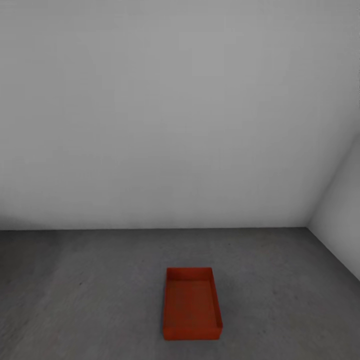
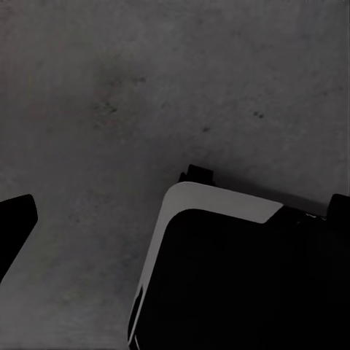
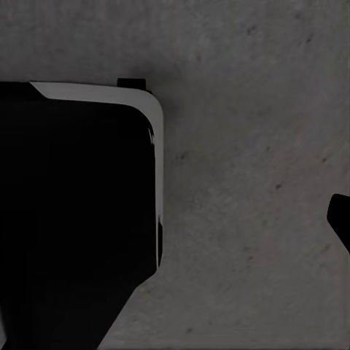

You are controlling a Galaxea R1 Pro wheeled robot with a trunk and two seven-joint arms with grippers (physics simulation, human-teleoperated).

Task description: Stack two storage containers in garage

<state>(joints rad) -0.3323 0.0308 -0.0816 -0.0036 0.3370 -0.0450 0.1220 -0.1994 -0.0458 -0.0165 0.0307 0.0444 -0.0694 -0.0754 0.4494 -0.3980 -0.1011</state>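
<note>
You see 1 storage container (image 1: pixel 192 305) sitting open-side up on the garage floor (image 1: pixel 90 290), near the white wall (image 1: pixel 165 110). Whether either arm's fingers are released or clenched, you cannot tell.

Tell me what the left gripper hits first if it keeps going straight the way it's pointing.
Probably the grey concrete floor: the left wrist view looks along the fingers straight at it, nothing between. The robot's black-and-white base sits off to one side. Depth is unclear.

Mottled dark-grey concrete floor (image 2: pixel 146 95) lies beneath a black, white-edged part of the robot's base (image 2: pixel 233 277), with a dark shape (image 2: pixel 14 226) nearby.
</note>
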